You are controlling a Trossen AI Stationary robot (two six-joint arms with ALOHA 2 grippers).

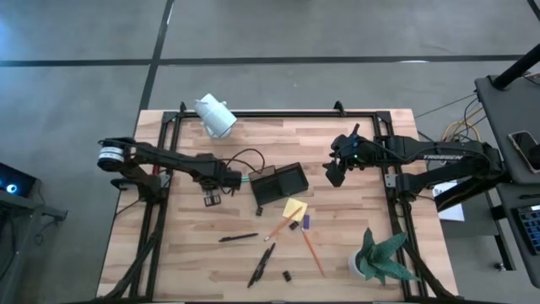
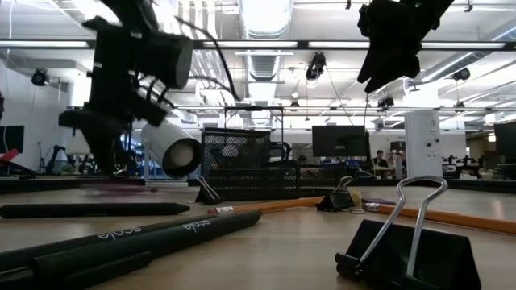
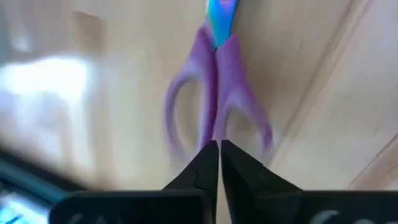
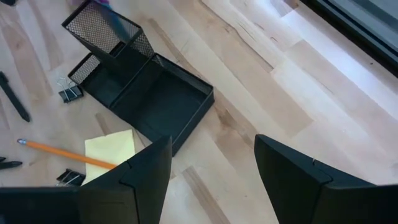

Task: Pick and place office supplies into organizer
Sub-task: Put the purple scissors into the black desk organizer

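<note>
The purple-handled scissors (image 3: pixel 214 106) show clearly only in the left wrist view, blurred, with the blade cut off at the frame edge; from above they are mostly hidden under the left gripper (image 1: pixel 221 179), just left of the mesh organizer (image 1: pixel 280 185). Their long axis runs in line with the gripper's fingers (image 3: pixel 202 165), handles toward the gripper and the iridescent blade pointing away. The 2 fingers are pressed together at the handle end, though whether they actually pinch the handles cannot be told. The right gripper (image 1: pixel 336 171) hovers just right of the organizer, jaws partly open and holding nothing. In front of the organizer lie a yellow sticky-note pad (image 1: pixel 294 209), 2 orange pencils (image 1: pixel 312 252) and 3 black pens (image 1: pixel 261 263).
</note>
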